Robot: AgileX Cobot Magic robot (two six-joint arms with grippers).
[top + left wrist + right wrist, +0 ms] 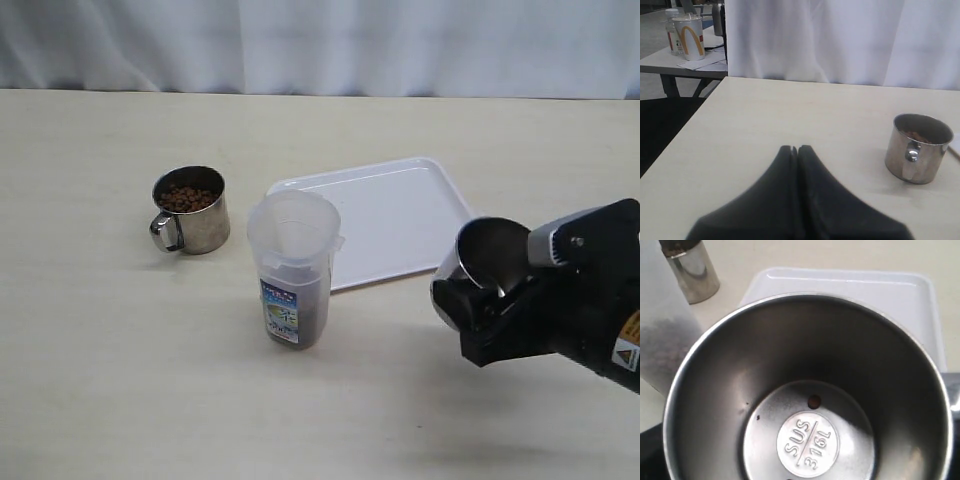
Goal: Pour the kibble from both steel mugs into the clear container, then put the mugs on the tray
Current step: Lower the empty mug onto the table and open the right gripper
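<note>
Mug [490,250] empty, light, slick steel — right gripper [478,306] clamps wide round its body. Left gripper [796,152] closed, empty. Full mug [190,210] likely heavier — grip wall.

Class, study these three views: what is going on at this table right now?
The right gripper holds a nearly empty steel mug, tilted, near the tray. The clear container already has kibble in its bottom. The second mug stands on the table holding kibble, untouched, and the left gripper is shut on nothing.
</note>
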